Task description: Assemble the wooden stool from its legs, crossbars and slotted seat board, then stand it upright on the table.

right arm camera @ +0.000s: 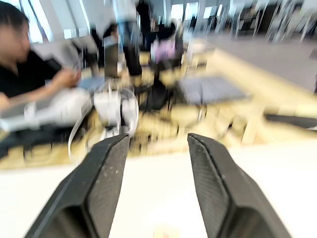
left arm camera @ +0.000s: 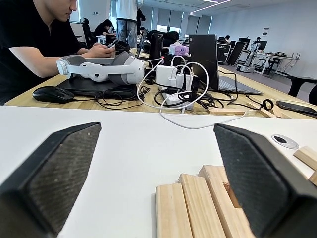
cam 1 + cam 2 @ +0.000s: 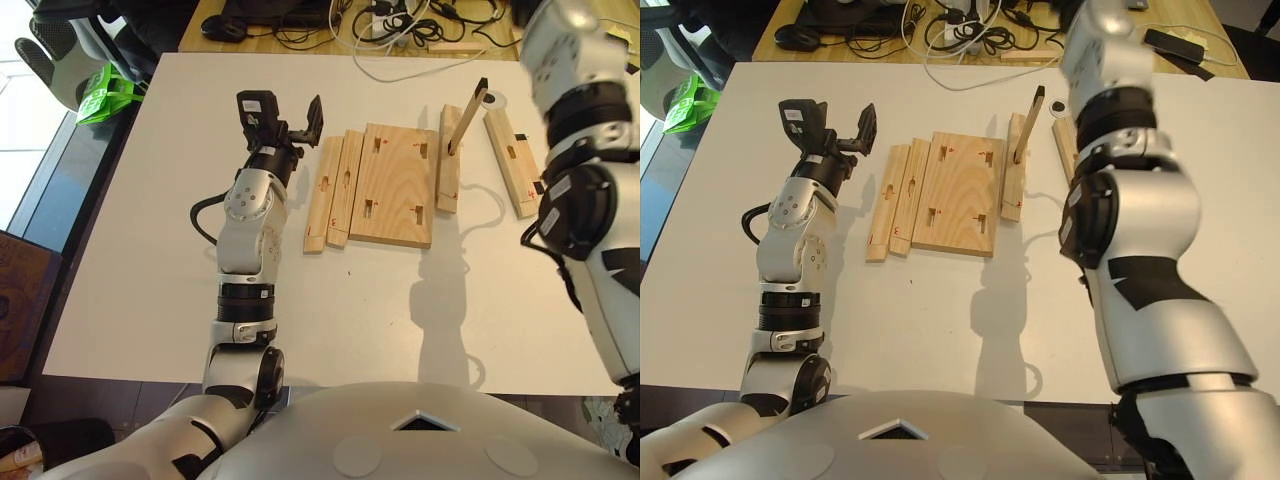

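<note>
The slotted seat board (image 3: 395, 185) lies flat in the middle of the white table (image 3: 150, 260). Two narrow wooden bars (image 3: 332, 192) lie side by side against the board's left edge. A leg piece (image 3: 449, 175) lies along its right edge, and another (image 3: 510, 160) lies farther right. A thin wooden bar (image 3: 466, 118) stands tilted, its lower end meeting the nearer leg piece. My left gripper (image 3: 288, 112) hovers open just left of the two bars, with nothing between its fingers (image 2: 54, 173). My right gripper (image 1: 158, 139) is open with nothing between its pads.
A white round cable port (image 3: 497, 100) sits in the table near the tilted bar's top. A white cable (image 3: 400, 70) loops onto the table's far edge. Behind it a wooden desk (image 2: 29, 99) carries a headset (image 2: 99, 69), a mouse, chargers and laptops.
</note>
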You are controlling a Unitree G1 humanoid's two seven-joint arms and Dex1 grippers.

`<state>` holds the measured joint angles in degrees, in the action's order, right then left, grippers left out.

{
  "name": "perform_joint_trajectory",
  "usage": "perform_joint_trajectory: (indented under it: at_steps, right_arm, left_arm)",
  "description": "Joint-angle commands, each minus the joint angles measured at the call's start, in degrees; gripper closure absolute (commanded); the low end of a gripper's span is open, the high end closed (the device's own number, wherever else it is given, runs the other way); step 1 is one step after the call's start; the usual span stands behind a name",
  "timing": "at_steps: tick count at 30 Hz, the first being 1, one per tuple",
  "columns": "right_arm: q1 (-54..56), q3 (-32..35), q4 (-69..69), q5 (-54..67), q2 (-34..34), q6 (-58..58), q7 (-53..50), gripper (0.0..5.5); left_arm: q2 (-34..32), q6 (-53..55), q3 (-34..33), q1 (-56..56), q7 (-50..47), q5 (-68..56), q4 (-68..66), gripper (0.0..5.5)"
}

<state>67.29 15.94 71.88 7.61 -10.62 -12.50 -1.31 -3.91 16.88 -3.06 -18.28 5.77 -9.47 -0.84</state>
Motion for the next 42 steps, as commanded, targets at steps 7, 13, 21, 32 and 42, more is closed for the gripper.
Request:
perform_joint_trajectory:
  at_steps: [7,13,21,32,42]
  right_arm:
    - [-4.1,-2.9,-5.2,-2.4,0.8,7.8,-0.1,3.31]
    - [-6.0,-10.3,-20.9,-4.4,4.0,12.8,9.2,3.31]
    - [-12.6,0.3,-26.7,6.9,7.7,-13.2,-1.6,3.31]
    - [-17.6,0.5,-30.2,2.9,8.6,-9.2,-14.9,3.31]
    - [-17.6,-12.9,-42.3,-4.2,9.0,2.3,-2.5,3.31]
  left_arm:
    - [0.6,-0.4,0.3,-0.8,-0.6,0.5,-0.7,1.28]
    - [0.5,-0.7,0.4,-0.7,-0.5,0.6,-0.8,1.28]
    - [0.0,-0.3,0.5,-0.3,-0.3,0.8,-0.2,1.28]
    - [0.0,-0.4,0.4,-0.6,0.0,1.3,-0.6,1.28]
    - [0.3,-0.7,0.3,-0.8,-0.1,1.3,-0.8,1.28]
